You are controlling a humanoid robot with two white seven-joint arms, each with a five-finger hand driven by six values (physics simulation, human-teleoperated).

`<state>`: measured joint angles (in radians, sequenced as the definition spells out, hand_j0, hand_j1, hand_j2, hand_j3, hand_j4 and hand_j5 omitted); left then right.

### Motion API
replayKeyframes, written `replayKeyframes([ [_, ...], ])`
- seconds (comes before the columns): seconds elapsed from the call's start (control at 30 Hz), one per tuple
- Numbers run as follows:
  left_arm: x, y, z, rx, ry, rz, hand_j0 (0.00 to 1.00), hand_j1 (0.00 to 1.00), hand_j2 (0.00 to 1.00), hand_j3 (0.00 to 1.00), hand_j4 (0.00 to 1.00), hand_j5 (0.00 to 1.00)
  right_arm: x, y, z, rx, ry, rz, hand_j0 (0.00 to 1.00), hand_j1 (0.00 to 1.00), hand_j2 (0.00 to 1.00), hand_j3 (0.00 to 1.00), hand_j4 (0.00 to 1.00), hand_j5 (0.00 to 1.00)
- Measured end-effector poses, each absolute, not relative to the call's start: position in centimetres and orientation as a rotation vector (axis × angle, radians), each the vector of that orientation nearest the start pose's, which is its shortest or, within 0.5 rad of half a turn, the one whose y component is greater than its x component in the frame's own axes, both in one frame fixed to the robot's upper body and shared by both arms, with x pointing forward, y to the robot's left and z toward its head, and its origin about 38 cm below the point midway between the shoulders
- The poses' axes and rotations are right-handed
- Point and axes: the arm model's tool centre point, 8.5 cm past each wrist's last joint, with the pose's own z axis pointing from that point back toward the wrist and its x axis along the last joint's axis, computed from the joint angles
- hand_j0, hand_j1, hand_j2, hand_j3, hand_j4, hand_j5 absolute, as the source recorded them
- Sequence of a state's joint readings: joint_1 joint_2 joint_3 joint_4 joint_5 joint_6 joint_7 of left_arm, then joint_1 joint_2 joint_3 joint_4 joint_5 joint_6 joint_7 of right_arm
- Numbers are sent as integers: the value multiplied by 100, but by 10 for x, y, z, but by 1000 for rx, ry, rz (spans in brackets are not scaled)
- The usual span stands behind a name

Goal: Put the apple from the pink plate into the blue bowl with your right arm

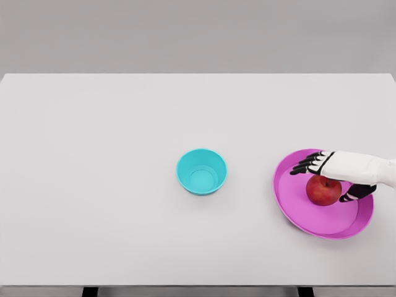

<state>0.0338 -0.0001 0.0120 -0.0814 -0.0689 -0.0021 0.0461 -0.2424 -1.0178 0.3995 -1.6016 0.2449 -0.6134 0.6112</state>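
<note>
So the right hand (330, 176) comes in from the right edge and sits right over the apple (323, 190), fingers (307, 166) spread out on the far side and the thumb on the near side. It's wide open around the top of the fruit, and I can't tell if it's actually touching yet. The apple is on the pink plate (291, 204), right side of the white table (99, 185). The blue bowl (202, 172) is well off to the left, open space between.
</note>
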Motion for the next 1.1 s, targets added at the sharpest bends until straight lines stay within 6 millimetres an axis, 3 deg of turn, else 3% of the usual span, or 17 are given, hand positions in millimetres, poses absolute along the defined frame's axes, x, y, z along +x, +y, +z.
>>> replayKeyframes([
  [0.2, 7, 276, -263, 136, -48, -58, 100, 100, 100, 100, 100, 100, 348, -365, 170, -182, -1221, 2045, 98, 98, 98, 98, 98, 98],
  [0.23, 7, 276, -263, 136, -48, -58, 100, 100, 100, 100, 100, 100, 348, -365, 169, -179, -1219, 2046, 93, 93, 93, 93, 93, 93],
  [0.37, 6, 276, -263, 135, -47, -58, 100, 100, 100, 100, 100, 100, 347, -364, 167, -172, -1215, 2048, 60, 60, 60, 60, 60, 60],
  [0.53, 7, 276, -263, 136, -49, -58, 100, 100, 100, 100, 100, 100, 347, -364, 167, -165, -1215, 2042, 43, 43, 43, 43, 43, 43],
  [0.9, 6, 276, -263, 135, -47, -58, 100, 100, 100, 100, 100, 100, 352, -362, 174, -189, -1228, 2056, 43, 43, 43, 43, 43, 43],
  [1.1, 6, 276, -263, 135, -47, -58, 100, 100, 100, 100, 100, 100, 362, -360, 192, -237, -1262, 2066, 43, 43, 43, 43, 43, 43],
])
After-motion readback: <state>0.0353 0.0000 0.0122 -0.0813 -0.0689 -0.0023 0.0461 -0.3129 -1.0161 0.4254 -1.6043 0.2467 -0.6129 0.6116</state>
